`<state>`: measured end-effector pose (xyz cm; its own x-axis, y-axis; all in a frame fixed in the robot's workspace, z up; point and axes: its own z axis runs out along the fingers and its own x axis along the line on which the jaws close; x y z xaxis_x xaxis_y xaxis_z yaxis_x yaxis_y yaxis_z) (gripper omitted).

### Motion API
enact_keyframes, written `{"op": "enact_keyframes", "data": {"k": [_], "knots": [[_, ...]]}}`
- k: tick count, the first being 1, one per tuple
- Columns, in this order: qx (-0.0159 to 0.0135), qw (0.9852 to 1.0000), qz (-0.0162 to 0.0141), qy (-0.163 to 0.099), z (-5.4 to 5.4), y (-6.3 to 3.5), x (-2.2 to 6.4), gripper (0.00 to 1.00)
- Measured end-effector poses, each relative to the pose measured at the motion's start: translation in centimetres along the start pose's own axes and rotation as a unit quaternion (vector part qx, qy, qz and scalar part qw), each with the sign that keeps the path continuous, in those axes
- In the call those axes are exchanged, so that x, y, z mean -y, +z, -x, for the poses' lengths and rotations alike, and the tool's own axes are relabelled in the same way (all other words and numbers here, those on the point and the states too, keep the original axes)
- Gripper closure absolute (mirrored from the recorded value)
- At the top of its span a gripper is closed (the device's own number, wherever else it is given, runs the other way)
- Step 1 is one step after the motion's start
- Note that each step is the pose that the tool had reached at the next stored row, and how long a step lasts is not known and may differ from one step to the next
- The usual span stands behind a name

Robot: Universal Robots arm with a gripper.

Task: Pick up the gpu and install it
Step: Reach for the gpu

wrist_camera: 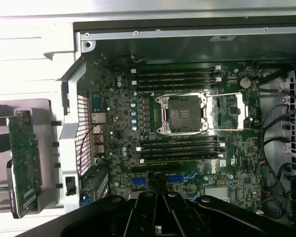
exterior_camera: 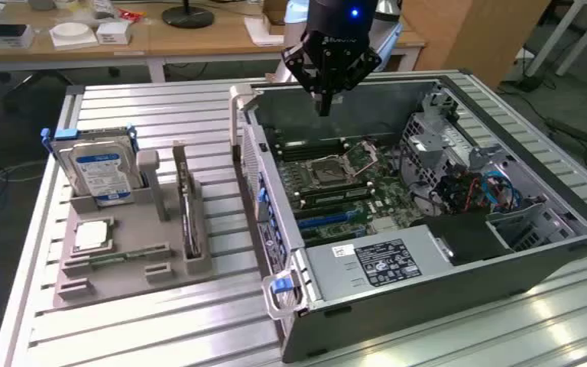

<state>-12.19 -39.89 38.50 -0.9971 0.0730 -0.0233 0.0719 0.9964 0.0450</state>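
The gpu (exterior_camera: 184, 205) stands on edge in a slot of the grey holder (exterior_camera: 120, 264), to the exterior view's left of the open computer case (exterior_camera: 457, 252). In the wrist view the gpu (wrist_camera: 24, 163) appears as a greenish circuit card outside the case's rear wall. My gripper (exterior_camera: 323, 105) hangs over the far end of the case, above the motherboard (exterior_camera: 339, 191), well away from the gpu. Its fingers are shut together with nothing between them. In the wrist view the gripper (wrist_camera: 158, 212) points down over the motherboard (wrist_camera: 118, 123), near the blue card slots (wrist_camera: 177, 177).
The holder also carries a silver hard drive (exterior_camera: 100, 168), a processor chip (exterior_camera: 92, 235) and a memory stick (exterior_camera: 120, 254). The motherboard's processor socket (wrist_camera: 182, 113) is open. A drive cage and cables (exterior_camera: 477, 183) and a power supply (exterior_camera: 381, 264) crowd the case.
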Motion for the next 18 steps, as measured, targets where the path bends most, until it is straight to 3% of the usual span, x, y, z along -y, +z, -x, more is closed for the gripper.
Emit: {"op": "enact_keyframes", "data": {"k": [9,18], "knots": [[0.0000,1.0000,0.0001,0.000,-0.1,0.01,0.01,0.90],[0.0000,1.0000,0.0000,0.000,-1.5,-0.04,0.11,0.90]]}}
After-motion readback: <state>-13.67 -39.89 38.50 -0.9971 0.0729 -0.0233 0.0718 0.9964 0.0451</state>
